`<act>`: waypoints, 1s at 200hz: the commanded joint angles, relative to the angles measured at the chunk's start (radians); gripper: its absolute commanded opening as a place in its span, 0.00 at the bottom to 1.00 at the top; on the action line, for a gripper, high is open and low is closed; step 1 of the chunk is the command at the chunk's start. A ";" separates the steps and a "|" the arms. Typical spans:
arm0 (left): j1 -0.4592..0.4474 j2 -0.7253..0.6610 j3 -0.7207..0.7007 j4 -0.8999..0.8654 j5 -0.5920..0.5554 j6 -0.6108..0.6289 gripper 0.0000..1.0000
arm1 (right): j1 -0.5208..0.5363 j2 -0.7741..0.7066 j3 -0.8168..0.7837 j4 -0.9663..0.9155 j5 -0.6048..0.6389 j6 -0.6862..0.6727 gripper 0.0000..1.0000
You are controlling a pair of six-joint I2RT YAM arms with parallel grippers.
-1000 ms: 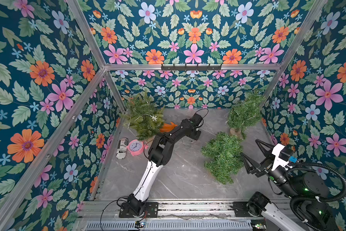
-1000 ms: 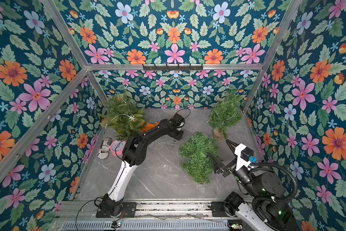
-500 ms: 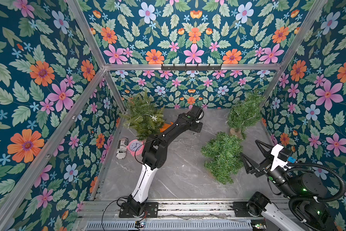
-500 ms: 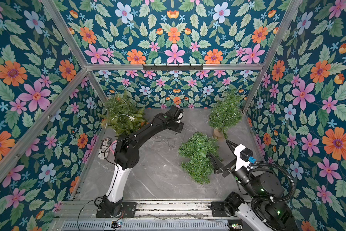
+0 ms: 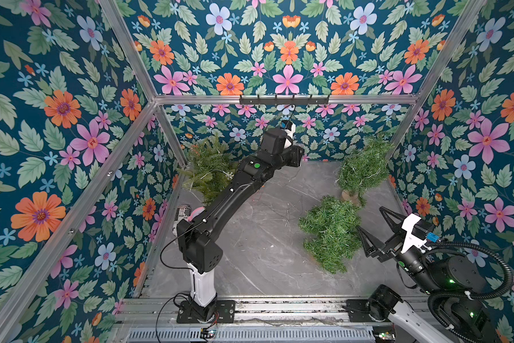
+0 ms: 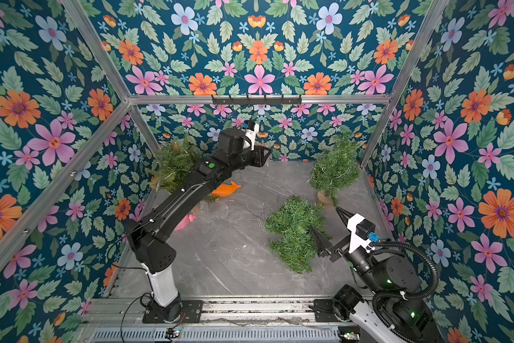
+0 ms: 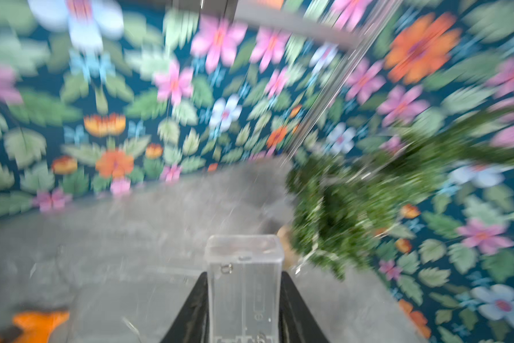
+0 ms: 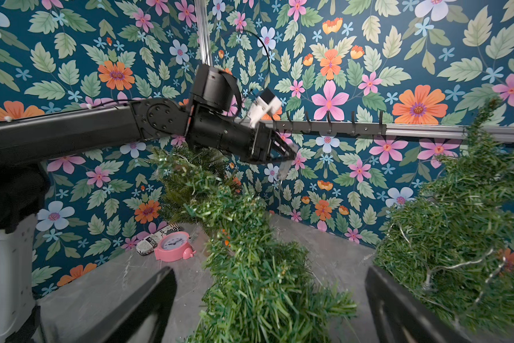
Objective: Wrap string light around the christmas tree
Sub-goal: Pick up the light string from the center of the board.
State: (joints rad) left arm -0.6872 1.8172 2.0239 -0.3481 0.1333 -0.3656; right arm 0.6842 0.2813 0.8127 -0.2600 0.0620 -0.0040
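Your left claw (image 7: 243, 277) gripped the clear rectangular plastic box (image 7: 243, 255); your right claw (image 5: 370, 219) gaped beside the standing green tree (image 5: 330, 234).

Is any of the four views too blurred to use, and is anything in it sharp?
Left wrist view: heavy motion blur over the walls and tree; only the clear battery case clamped in the left gripper is sharp. Right wrist view: crisp. Both top views: crisp, evenly lit.
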 commanded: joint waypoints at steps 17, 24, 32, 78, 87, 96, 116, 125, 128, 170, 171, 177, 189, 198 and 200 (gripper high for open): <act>0.000 -0.117 -0.008 0.270 0.047 -0.097 0.28 | 0.001 0.069 0.041 0.073 -0.019 -0.013 1.00; 0.000 -0.136 -0.007 0.305 0.053 -0.117 0.27 | 0.002 0.088 0.050 0.084 -0.025 -0.011 1.00; 0.001 -0.158 -0.007 0.348 0.069 -0.136 0.27 | 0.002 0.110 0.064 0.100 -0.039 -0.011 1.00; 0.000 -0.229 0.020 0.510 0.133 -0.248 0.25 | 0.002 0.270 0.180 0.188 -0.146 -0.001 1.00; 0.001 -0.240 0.029 0.523 0.134 -0.256 0.24 | 0.001 0.303 0.206 0.203 -0.166 -0.002 1.00; 0.000 -0.247 0.047 0.522 0.125 -0.266 0.23 | 0.000 0.335 0.233 0.220 -0.185 -0.002 1.00; 0.000 -0.259 0.075 0.520 0.115 -0.265 0.21 | 0.002 0.410 0.292 0.244 -0.234 -0.004 1.00; 0.001 -0.264 0.085 0.521 0.109 -0.266 0.21 | 0.002 0.446 0.317 0.250 -0.258 -0.004 1.00; 0.000 -0.266 0.090 0.521 0.108 -0.266 0.21 | 0.001 0.456 0.325 0.253 -0.266 -0.004 1.00; 0.000 -0.245 0.193 0.503 0.132 -0.308 0.19 | 0.002 0.637 0.449 0.284 -0.372 0.033 1.00; 0.000 -0.245 0.197 0.500 0.132 -0.311 0.19 | 0.002 0.642 0.451 0.286 -0.374 0.036 1.00; 0.000 -0.240 0.214 0.489 0.132 -0.323 0.17 | 0.002 0.666 0.465 0.298 -0.387 0.046 1.00; 0.000 -0.242 0.225 0.489 0.141 -0.334 0.16 | 0.002 0.711 0.493 0.316 -0.419 0.065 1.00; 0.000 -0.250 0.223 0.491 0.140 -0.339 0.16 | 0.003 0.742 0.512 0.330 -0.440 0.082 1.00; 0.000 -0.252 0.223 0.491 0.140 -0.341 0.15 | 0.004 0.749 0.517 0.333 -0.442 0.084 1.00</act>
State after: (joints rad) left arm -0.6876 1.5742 2.2356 0.1337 0.2581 -0.6762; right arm 0.6846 0.9775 1.2888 -0.0055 -0.2928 0.0269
